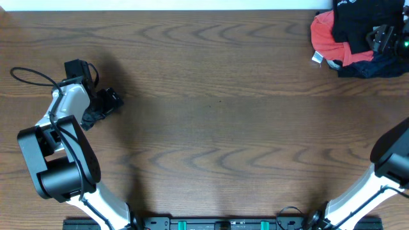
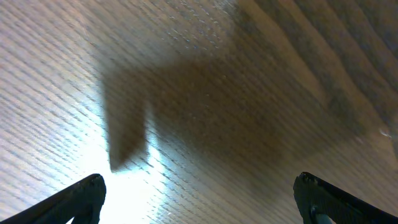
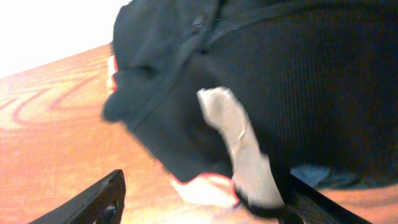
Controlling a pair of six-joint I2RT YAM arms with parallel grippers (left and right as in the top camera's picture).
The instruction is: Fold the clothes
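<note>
The black top (image 1: 358,19) lies crumpled on a pile at the table's far right corner, over a red-orange shirt (image 1: 329,39) and a dark navy garment (image 1: 374,65). My right gripper (image 1: 383,38) sits over this pile. In the right wrist view the black top (image 3: 311,74) fills the upper right, with a white label (image 3: 239,143) hanging from it. The right gripper (image 3: 205,186) is open, its jaws on either side of the fabric's lower edge. My left gripper (image 1: 105,105) is at the left over bare wood, and it is open and empty in the left wrist view (image 2: 200,186).
The brown wooden table (image 1: 217,115) spreads between the arms. The pile lies close to the table's far edge and right edge. The left arm's black cable (image 1: 29,75) loops over the table at far left.
</note>
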